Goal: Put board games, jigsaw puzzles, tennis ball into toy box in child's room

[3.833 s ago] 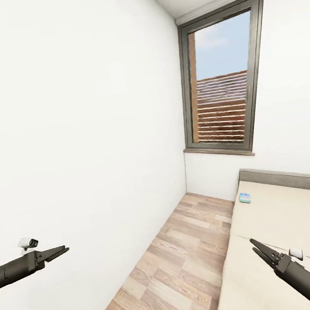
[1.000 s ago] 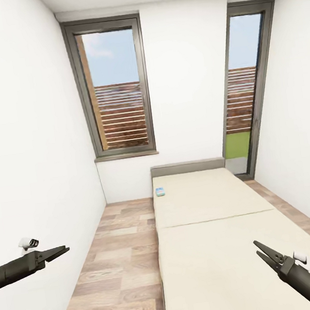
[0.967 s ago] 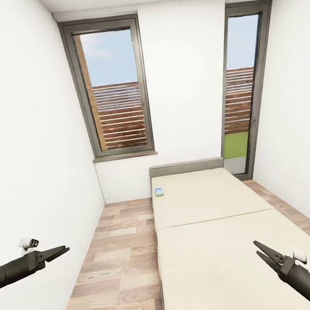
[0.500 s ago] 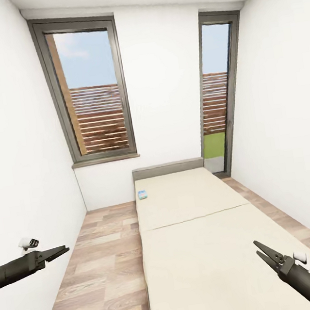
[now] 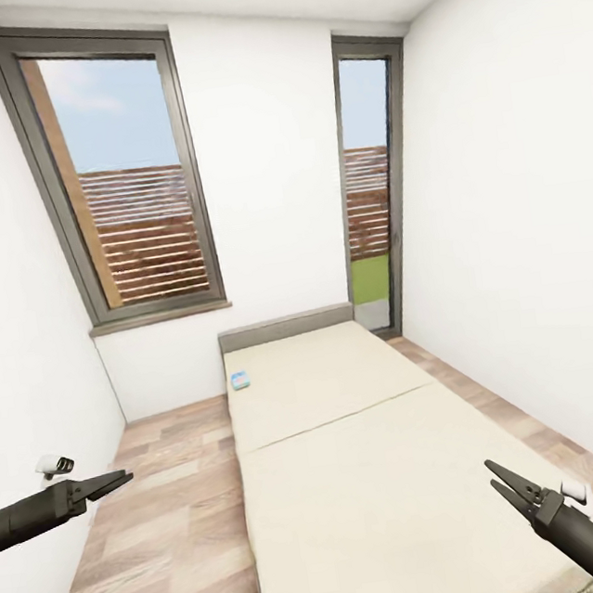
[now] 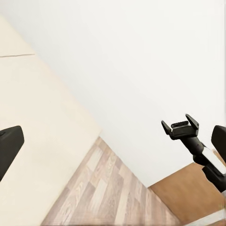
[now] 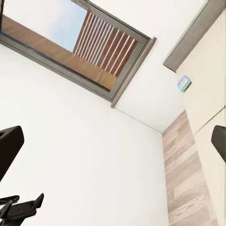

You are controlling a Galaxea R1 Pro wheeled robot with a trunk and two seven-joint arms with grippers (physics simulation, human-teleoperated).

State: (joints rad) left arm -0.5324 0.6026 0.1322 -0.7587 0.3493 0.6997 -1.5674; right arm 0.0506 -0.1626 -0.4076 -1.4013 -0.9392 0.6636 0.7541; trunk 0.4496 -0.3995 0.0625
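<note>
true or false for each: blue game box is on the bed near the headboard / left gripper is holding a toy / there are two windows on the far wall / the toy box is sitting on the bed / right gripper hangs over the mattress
1. A small blue board game lies on the bed near the grey headboard. True.
2. The left gripper holds a toy. False: its fingers are wide apart with nothing between them.
3. Two dark-framed windows are on the far wall, a wide window and a narrow window. True.
4. The toy box sits on the bed. False: the blue board game is the one thing visible on the mattress.
5. The right gripper hangs over the mattress, empty. True.
</note>
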